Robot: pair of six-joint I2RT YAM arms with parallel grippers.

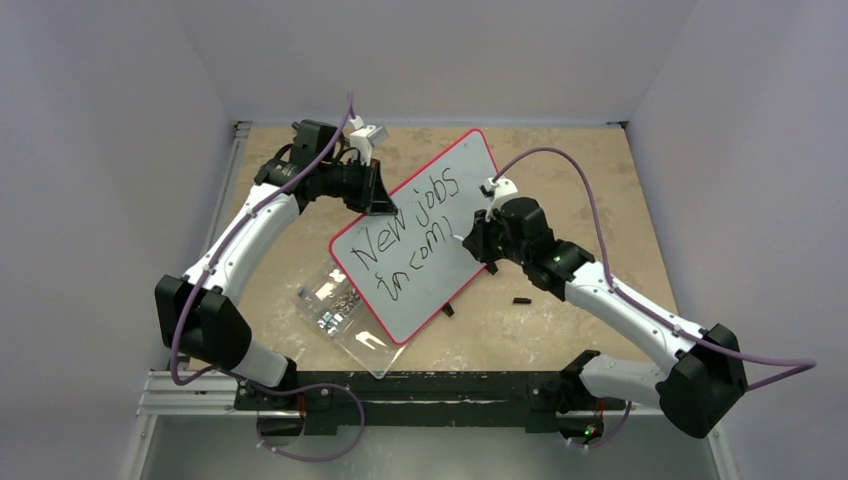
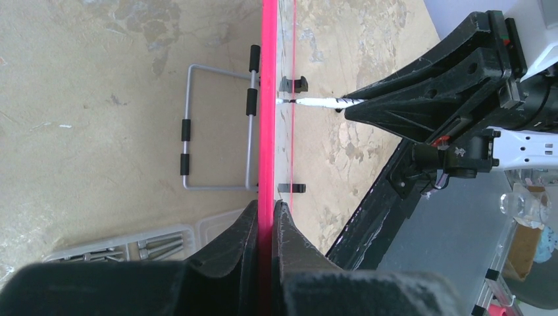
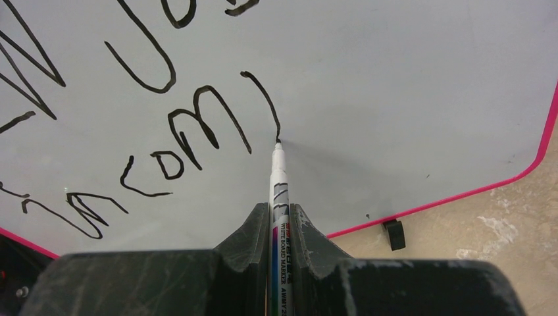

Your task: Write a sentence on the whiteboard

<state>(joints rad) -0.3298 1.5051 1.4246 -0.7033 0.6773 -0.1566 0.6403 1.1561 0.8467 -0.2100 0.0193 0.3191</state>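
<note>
Your right tool [image 3: 281, 216] grips the marker [image 3: 278, 172], its tip touching the whiteboard [image 3: 408, 79] propped on the desk [image 1: 580, 180] where the sentence [image 3: 204, 131] ends after "incom", blank board lying to the right, while your left tool [image 2: 266, 217] clamps the board's left rim.

Desk: we see a scuffed tan desk [image 1: 600, 180].
Box: a clear plastic box of screws [image 1: 335, 305] lies near-left, its edge overlapped by the red-rimmed whiteboard [image 1: 420, 235].
Piece: a small black oblong piece [image 1: 521, 300] lies apart, to the right.
</note>
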